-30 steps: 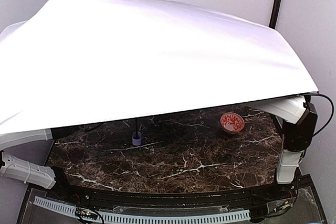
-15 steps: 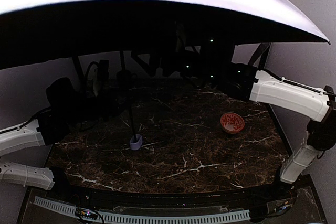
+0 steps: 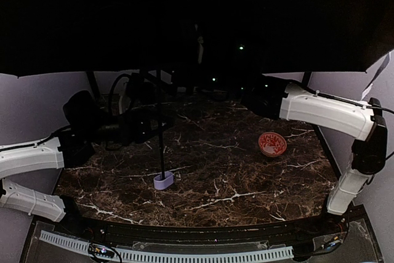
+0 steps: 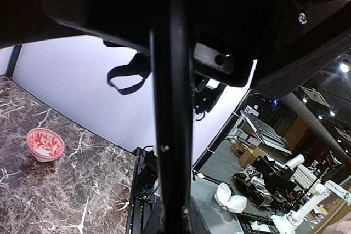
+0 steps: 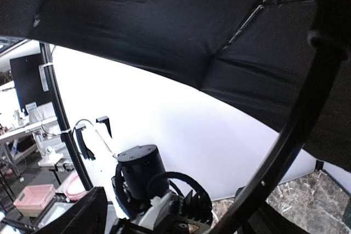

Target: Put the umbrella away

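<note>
The red-patterned bowl (image 3: 272, 143) sits on the table (image 3: 234, 183), well to the right of the left gripper's (image 3: 152, 127) fingers, and the left wrist view shows the red pattern inside it. The left arm (image 3: 31, 158) reaches in low, its fingers clamped on the thin shaft (image 3: 160, 149) of the open umbrella (image 3: 184, 16). The handle (image 3: 163, 181) hangs in the air below them. The right arm (image 3: 320, 112) stretches up under the canopy, and the right gripper's (image 3: 255, 95) fingers are apart. Only the right wrist view shows a curved rib (image 5: 285, 130) close by.
</note>
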